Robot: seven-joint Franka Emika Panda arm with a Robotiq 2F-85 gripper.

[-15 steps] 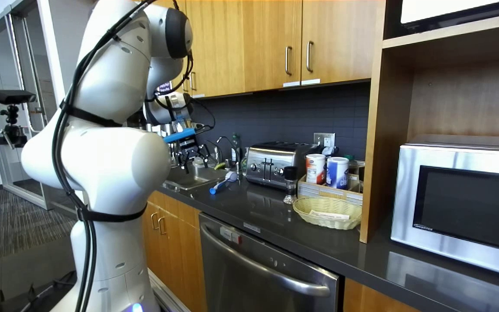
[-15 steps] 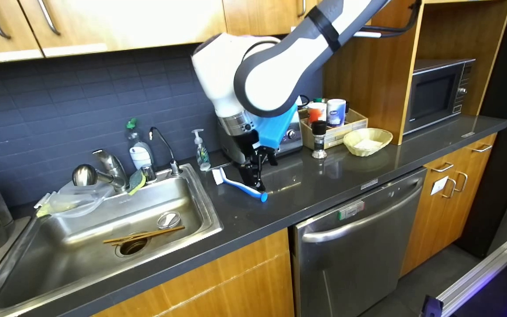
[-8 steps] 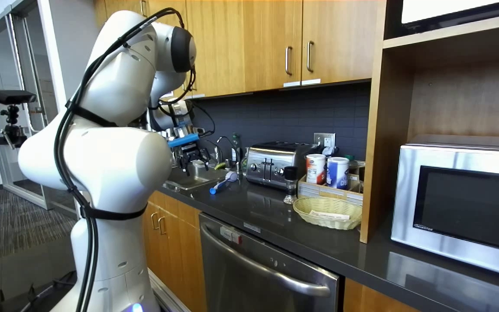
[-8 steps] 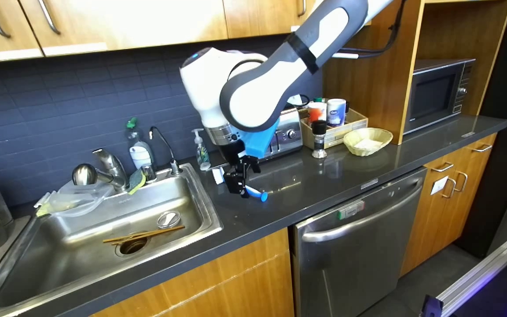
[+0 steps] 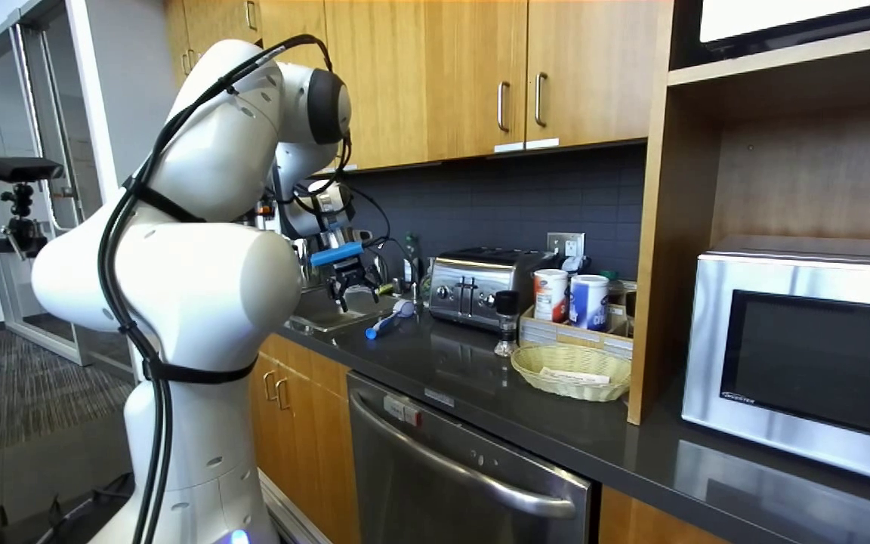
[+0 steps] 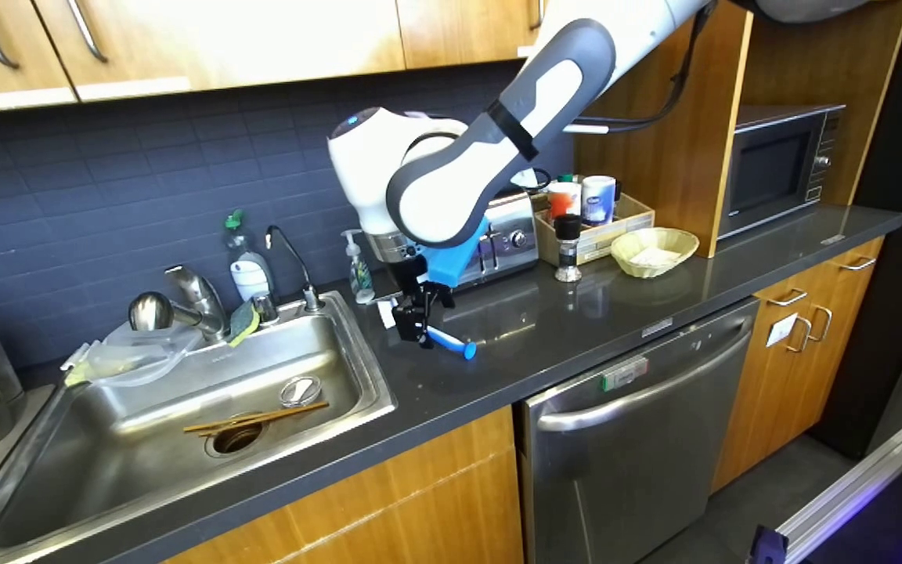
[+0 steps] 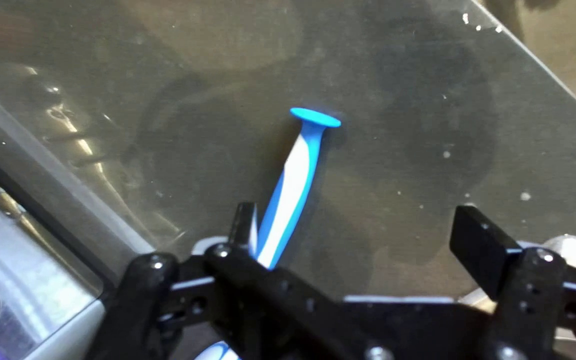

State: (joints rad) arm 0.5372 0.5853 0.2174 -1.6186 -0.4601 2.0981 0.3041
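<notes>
The slim blue-and-white plastic brush (image 7: 289,195) is lying on the glossy dark countertop (image 6: 553,337) below the black gripper (image 7: 358,237), whose jaws are standing apart, one possibly risking knocking it aside if descending off-centre.

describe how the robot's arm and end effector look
The glossy white, rounded arm has a dark round joint cap and black cables held by wide black straps. A bright blue, boxy piece sits by the angular black two-fingered end effector.
</notes>
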